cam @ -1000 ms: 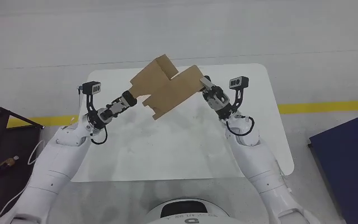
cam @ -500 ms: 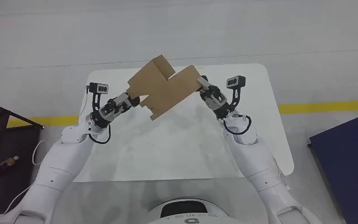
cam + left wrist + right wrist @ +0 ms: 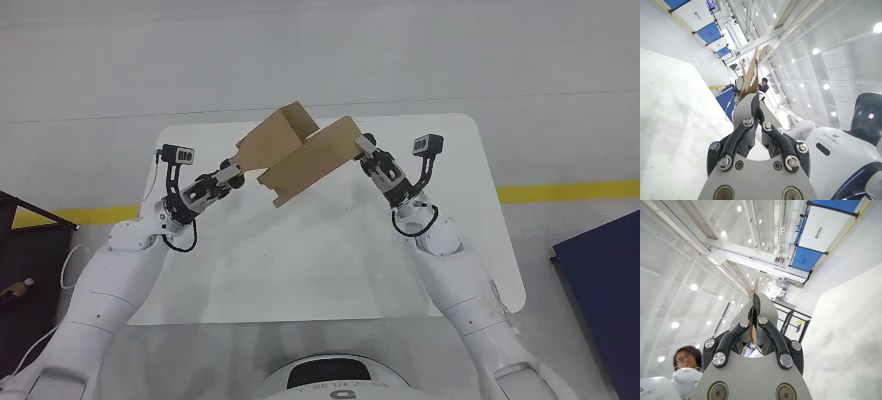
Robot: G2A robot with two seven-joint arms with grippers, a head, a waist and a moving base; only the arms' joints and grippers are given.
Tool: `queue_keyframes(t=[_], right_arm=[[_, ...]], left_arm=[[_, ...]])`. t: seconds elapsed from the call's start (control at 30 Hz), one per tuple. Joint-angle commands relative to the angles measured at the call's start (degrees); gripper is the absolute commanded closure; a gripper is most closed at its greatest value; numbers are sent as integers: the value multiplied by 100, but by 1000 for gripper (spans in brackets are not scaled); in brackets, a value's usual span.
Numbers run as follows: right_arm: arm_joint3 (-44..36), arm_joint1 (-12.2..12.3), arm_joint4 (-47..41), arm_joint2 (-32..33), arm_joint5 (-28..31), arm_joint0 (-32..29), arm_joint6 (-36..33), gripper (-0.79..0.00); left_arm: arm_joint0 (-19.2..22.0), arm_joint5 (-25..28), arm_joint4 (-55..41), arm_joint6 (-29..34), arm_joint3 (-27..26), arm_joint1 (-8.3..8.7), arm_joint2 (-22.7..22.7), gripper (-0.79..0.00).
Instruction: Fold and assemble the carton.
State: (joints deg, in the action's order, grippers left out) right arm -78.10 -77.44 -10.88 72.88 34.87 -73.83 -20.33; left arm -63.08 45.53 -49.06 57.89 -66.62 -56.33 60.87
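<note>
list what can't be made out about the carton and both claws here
- Top view: underside and inner folds of the brown cardboard carton, hidden by its own upper panels.
- Top view: the white table patch beneath the carton, covered by it.
- Left wrist view: the carton's shape, seen edge-on past the left claw, whose fingers cover the gripped edge.
- Right wrist view: the carton's panels, a thin sliver past the right claw.

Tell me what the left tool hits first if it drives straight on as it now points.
The carton: the left tool is shut on its edge. Pushing on would likely press the cardboard toward the right tool; depth is unclear.
</note>
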Motion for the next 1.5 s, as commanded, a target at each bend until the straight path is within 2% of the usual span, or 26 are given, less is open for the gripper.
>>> queue_keyframes(t=[0.0, 0.13, 0.23, 0.33, 0.53, 0.57, 0.67, 0.9, 1.17, 1.33, 1.47], right_arm=[[47, -15, 530, -22, 23, 32, 409, 0], [173, -56, 1207, -100, 15, 122, 1069, 0], [225, -90, 1271, -193, 7, 170, 1273, 0], [275, -114, 1244, -241, -53, 229, 1371, 0], [323, -146, 964, -331, -55, 311, 1228, 0], [318, -148, 896, -339, -45, 316, 1182, 0], [285, -154, 605, -343, 27, 312, 1020, 0], [179, -156, -637, -287, 244, 274, 369, 0], [152, -162, -1026, -230, 415, 297, 173, 0], [35, -175, -1236, -271, 463, 280, 30, 0], [-57, -184, -1338, -321, 461, 251, -96, 0]], left_arm=[[-11, -92, -75, 47, -41, -17, -8, 0], [-64, -271, -79, 145, -103, -50, -39, 0], [-92, -414, 76, 146, -116, -77, -96, 0], [-93, -591, 273, 141, -101, -113, -194, 0], [-60, -570, 293, 126, -47, -190, -249, 0], [-46, -546, 283, 127, -20, -193, -218, -22], [-43, -495, 227, 135, 47, -197, -110, -785], [-194, -375, 41, 460, 108, -154, 222, -785], [-459, -453, -42, 539, 384, -128, 463, -785], [-274, -432, 83, 517, 532, -266, 148, -785], [43, -511, 82, 446, 831, -468, -283, -785]])
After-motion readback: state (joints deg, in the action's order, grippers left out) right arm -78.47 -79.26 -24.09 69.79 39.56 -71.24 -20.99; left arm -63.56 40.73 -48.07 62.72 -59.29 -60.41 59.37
